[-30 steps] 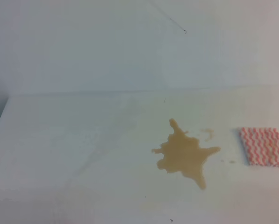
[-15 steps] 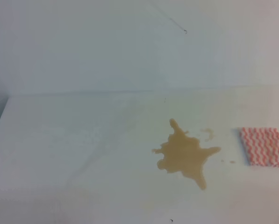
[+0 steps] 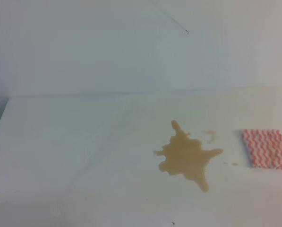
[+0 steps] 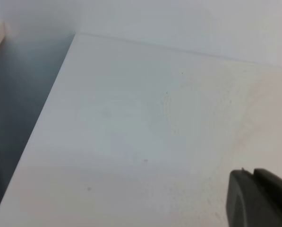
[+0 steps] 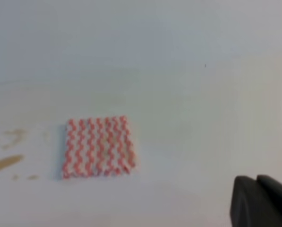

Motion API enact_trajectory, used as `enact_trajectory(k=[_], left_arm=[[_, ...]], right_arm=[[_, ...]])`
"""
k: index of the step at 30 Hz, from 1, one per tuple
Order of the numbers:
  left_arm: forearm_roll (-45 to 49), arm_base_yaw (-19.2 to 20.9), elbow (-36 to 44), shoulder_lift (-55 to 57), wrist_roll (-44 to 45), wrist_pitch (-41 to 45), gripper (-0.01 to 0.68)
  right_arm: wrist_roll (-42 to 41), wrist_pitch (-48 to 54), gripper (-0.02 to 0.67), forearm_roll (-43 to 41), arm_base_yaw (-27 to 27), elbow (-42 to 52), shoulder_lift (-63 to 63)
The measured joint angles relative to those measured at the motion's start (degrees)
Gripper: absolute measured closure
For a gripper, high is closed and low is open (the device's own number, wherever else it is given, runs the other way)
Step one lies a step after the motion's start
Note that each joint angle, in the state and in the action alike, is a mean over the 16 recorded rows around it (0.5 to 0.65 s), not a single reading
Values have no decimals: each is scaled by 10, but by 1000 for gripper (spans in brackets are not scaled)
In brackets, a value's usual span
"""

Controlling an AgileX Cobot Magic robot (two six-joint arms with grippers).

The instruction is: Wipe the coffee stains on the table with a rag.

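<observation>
Nothing has moved between the earlier frames and this one: the coffee stains [image 3: 188, 158] and the rag [image 3: 266, 148] lie exactly where they lay, and neither arm shows in the high view.

On the table [image 3: 84, 142], the tan splash sits toward the right half, with a few small droplets between it and the rag. The rag lies flat near the table's right edge, just beside the splash but apart from it, its red-and-white zigzag side up. It looks untouched and dry.

Judging by this, the task is at its very start: the step in hand is the reach for the rag, and no wiping has begun. The next move calls for the right gripper [image 5: 261, 201] to open, descend over the rag and pinch it, then drag it left across the splash and droplets.

That right gripper shows only as dark fingertips at the lower corner of its wrist view; it is closed, holding nothing, well off the rag. The left gripper [image 4: 259, 198] shows likewise over bare table near the left edge; its fingers look together, empty.
</observation>
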Motion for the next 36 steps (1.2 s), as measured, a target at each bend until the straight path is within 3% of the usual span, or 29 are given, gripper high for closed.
enact_trajectory(k=[9,27,31,36], left_arm=[[0,0,0,0,0,0,672],[0,0,0,0,0,0,672],[0,0,0,0,0,0,672],[0,0,0,0,0,0,672]], right_arm=[[33,-137,651,37,0,0,0],[129,-575,651,167,0,-1,0],[152,-608,651,159,0,-15,0],[157,-575,651,125,0,-60,0]])
